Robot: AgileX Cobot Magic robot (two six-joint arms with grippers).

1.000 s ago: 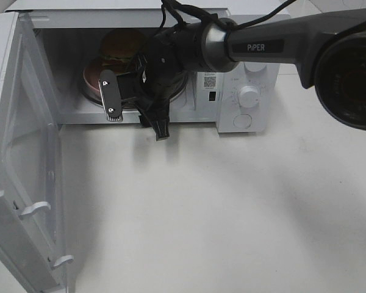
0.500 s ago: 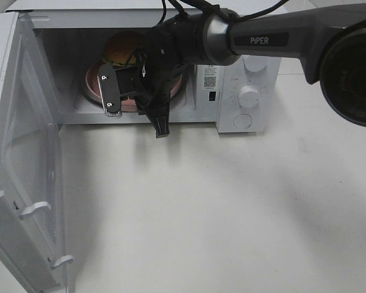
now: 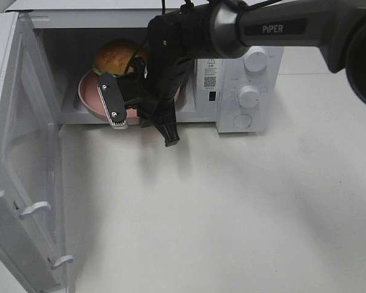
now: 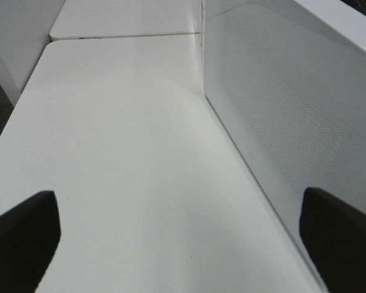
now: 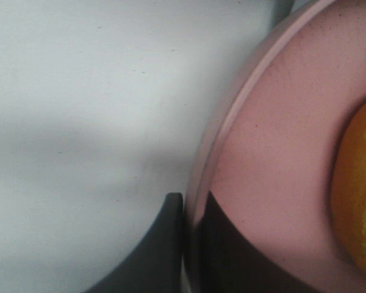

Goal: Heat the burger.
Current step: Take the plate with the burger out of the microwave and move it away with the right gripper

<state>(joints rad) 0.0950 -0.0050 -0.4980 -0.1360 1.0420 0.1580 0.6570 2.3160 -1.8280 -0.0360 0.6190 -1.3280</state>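
Note:
The burger (image 3: 117, 56), with a golden-brown bun, sits on a pink plate (image 3: 87, 97) inside the open microwave (image 3: 247, 91). My right gripper (image 3: 131, 116) reaches into the opening and is shut on the plate's front rim. In the right wrist view its dark fingers (image 5: 161, 244) pinch the pink rim (image 5: 232, 122), with the bun's edge (image 5: 360, 189) beside them. My left gripper (image 4: 183, 244) is open and empty, its dark fingertips (image 4: 21, 238) wide apart above the white table (image 4: 122, 152), next to the microwave's side panel (image 4: 293, 104).
The microwave door (image 3: 24, 152) stands swung open at the left, reaching toward the table's front. The control panel with two knobs (image 3: 249, 96) is on the right of the opening. White table (image 3: 219, 213) lies in front.
My right gripper has shifted slightly toward the front with the plate held. The wrist has moved, so the burger now shows more fully.

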